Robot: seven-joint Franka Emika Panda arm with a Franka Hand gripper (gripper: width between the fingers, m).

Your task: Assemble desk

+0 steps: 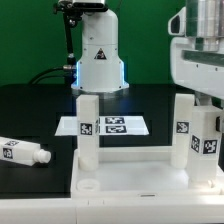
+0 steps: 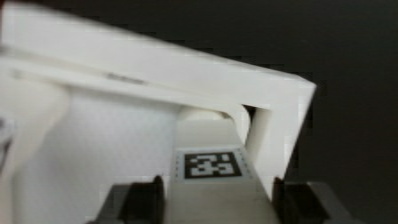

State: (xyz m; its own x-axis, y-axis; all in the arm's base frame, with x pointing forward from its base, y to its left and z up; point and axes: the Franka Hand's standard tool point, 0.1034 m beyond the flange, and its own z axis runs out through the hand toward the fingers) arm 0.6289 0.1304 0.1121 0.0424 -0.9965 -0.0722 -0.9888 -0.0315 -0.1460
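Observation:
The white tray-like tabletop point(image 1: 130, 182) lies with its rim up at the front of the exterior view. A white leg point(image 1: 87, 125) stands upright in its far left corner. Another point(image 1: 184, 125) stands at the exterior view's right. Just in front of that one a third leg point(image 1: 206, 142) stands upright under my gripper point(image 1: 210, 112). In the wrist view this tagged leg point(image 2: 217, 150) runs between my fingers point(image 2: 134, 202), which press against both its sides. The tabletop rim point(image 2: 160, 75) shows beyond it. A fourth leg point(image 1: 25, 152) lies loose on the black table at the exterior view's left.
The marker board point(image 1: 112, 126) lies flat behind the tabletop. My white arm base point(image 1: 98, 55) stands at the back centre with black cables beside it. An open round socket point(image 1: 88, 184) shows in the tabletop's near left corner.

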